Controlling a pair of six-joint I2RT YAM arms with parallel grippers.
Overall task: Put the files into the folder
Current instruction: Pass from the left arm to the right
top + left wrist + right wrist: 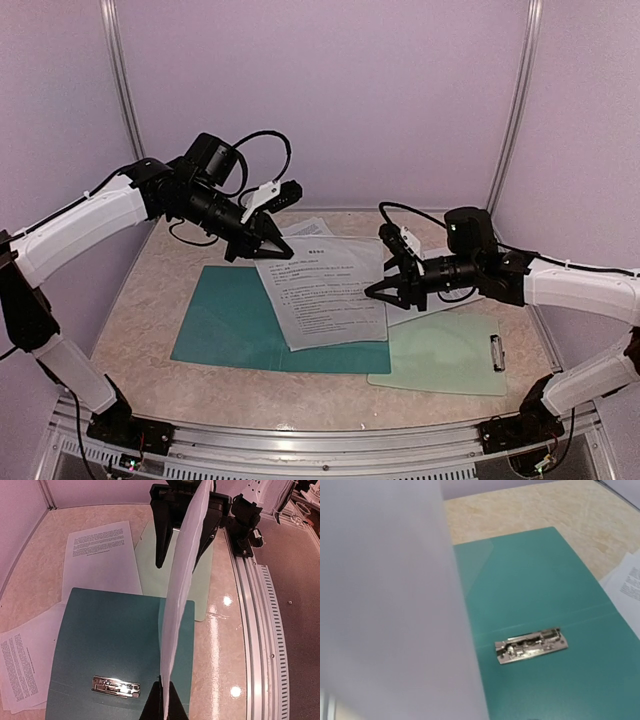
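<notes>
The beige marbled table carries the dark teal folder, lying open and flat, with the pale mint clipboard meeting its near right corner. Loose printed files lie on the table along the folder's far side.

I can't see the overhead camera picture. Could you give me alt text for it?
Two robot arms meet at a printed white sheet held over an open dark teal folder on a marbled table. The left gripper pinches its far corner, and the right gripper is at its right edge. A pale mint clipboard lies to the right, with more papers behind.
</notes>
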